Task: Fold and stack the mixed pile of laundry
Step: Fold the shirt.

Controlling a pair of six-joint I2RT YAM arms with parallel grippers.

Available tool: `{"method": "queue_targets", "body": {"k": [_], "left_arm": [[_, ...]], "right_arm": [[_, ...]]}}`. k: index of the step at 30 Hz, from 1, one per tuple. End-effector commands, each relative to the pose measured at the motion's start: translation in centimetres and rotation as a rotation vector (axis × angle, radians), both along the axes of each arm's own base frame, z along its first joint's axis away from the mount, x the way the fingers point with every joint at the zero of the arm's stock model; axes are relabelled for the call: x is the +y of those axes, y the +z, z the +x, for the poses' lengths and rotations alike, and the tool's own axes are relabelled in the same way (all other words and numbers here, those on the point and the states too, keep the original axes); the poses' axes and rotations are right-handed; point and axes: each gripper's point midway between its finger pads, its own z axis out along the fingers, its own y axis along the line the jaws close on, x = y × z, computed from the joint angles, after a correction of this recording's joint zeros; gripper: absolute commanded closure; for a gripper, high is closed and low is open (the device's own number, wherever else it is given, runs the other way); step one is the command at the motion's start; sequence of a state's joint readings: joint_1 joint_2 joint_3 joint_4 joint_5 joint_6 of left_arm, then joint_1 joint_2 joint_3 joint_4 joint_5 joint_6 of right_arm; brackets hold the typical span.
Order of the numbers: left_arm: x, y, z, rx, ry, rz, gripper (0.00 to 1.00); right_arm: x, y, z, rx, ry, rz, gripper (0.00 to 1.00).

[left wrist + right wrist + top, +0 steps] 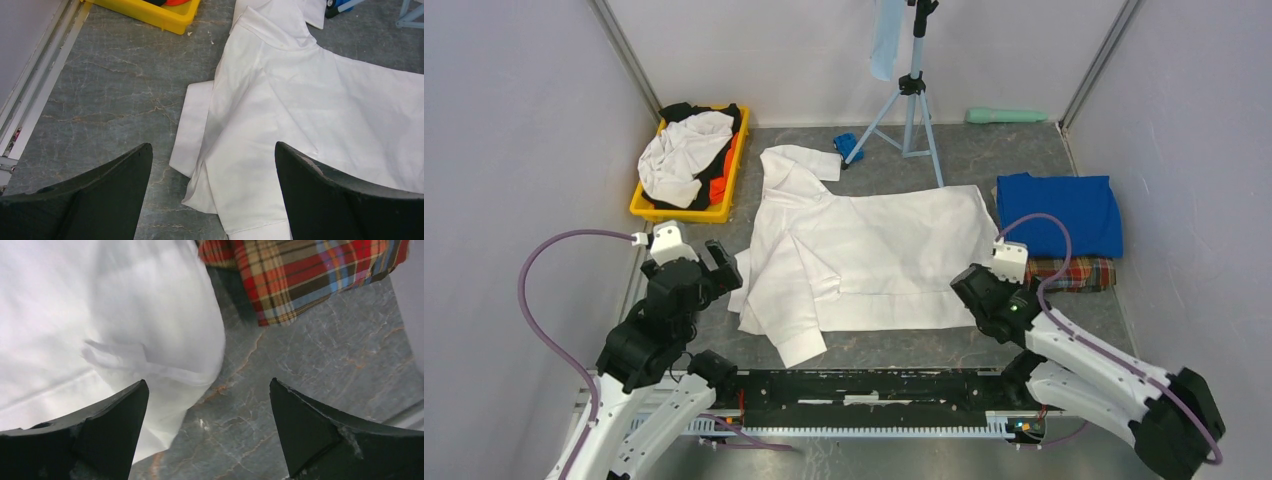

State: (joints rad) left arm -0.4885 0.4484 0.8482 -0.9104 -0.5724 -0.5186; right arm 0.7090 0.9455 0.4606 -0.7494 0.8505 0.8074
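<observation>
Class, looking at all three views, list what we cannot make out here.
- Top view: black and orange pieces, mostly buried under the white shirt in the yellow bin.
- Top view: plaid cloth, mostly covered by the folded blue T-shirt.
- Right wrist view: the spread white shirt, its edge blurred.

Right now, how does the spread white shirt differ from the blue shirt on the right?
The white shirt lies opened out mid-table; the blue shirt is folded into a neat rectangle. The white shirt covers far more table than the blue shirt. The white shirt rests on bare table; the blue shirt has plaid cloth showing at its near edge. Both lie flat, outside the yellow bin.
</observation>
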Motion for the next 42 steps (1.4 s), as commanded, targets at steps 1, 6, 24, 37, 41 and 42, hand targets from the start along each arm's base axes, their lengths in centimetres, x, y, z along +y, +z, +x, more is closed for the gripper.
{"method": "queue_targets", "body": {"k": [1, 6, 24, 37, 41, 42], "left_arm": [[-0.1, 0.4, 0.5, -0.014, -0.022, 0.034, 0.02], [0.0, 0.5, 0.5, -0.019, -0.017, 0.033, 0.02], [0.1, 0.5, 0.4, -0.021, -0.012, 0.032, 0.02], [1.5, 0.2, 0.3, 0.0, 0.077, 0.052, 0.05], [1.7, 0.4, 0.1, -0.012, 0.087, 0.047, 0.05], [1.8, 0.4, 0.0, -0.015, 0.091, 0.048, 0.04]], "right_arm": [[-0.1, 4.6, 1.8, -0.252, -0.09, 0.127, 0.02], [3.0, 8.6, 4.4, -0.315, 0.121, 0.162, 0.13], [25.9, 6.4, 0.4, 0.044, 1.032, 0.356, 0.48], [46.9, 5.8, -11.0, 0.123, 1.433, 0.379, 0.37], [49.4, 3.5, -11.3, 0.152, 1.395, 0.308, 0.39], [49.5, 2.9, -10.9, 0.148, 1.364, 0.272, 0.39]]}}
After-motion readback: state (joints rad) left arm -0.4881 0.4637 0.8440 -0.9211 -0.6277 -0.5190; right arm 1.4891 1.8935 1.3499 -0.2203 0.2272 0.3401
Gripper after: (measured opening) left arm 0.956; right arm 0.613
